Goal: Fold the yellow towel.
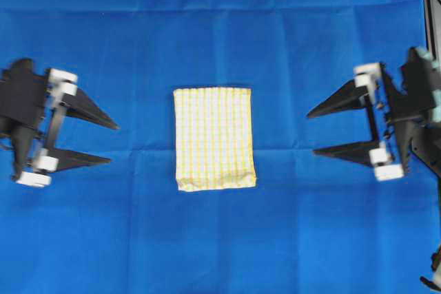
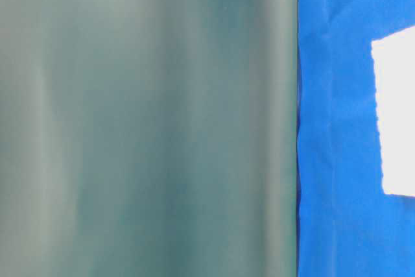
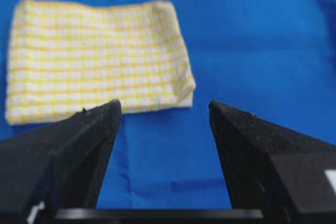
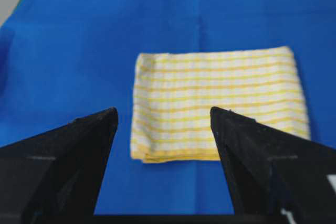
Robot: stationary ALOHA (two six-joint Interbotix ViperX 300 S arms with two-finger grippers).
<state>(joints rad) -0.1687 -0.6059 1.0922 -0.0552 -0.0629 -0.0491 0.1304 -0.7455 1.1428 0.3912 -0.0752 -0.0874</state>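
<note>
Overhead view: the yellow towel [image 1: 214, 138], a thin woven cloth with fine yellow-and-white checks, lies folded into a compact upright rectangle at the middle of the large plain blue cloth [image 1: 220, 32] that covers the work surface. Its lower edge looks slightly puffed and uneven; the other three edges are straight. The left gripper [image 1: 114, 144], black with tapered fingers and white fittings at the finger bases, sits at the left side, fingers pointing toward the towel and spread apart with nothing between them. The right gripper [image 1: 311, 131], same build, mirrors it from the right side, jaws likewise parted and empty. Both grippers are well apart from the towel, blue cloth showing in each gap.

Table-level view: most of the picture is a blurred grey-green surface [image 2: 149, 121]; cannot tell what it is. To its right a strip of the blue cloth with creases, and at the right edge a washed-out white patch that is the towel [image 2: 395, 118]. No gripper visible.

Left wrist view: two black fingertips [image 3: 92, 129] in the foreground, clearly separated, nothing held. Beyond them the folded towel [image 3: 94, 61] lies flat on the blue cloth, toward upper left, stacked layers showing at its near right corner.

Right wrist view: black fingertips [image 4: 247, 135] again wide apart and empty. The towel [image 4: 220, 98] lies ahead on the blue cloth, layered edges visible along its near side and left corner.
</note>
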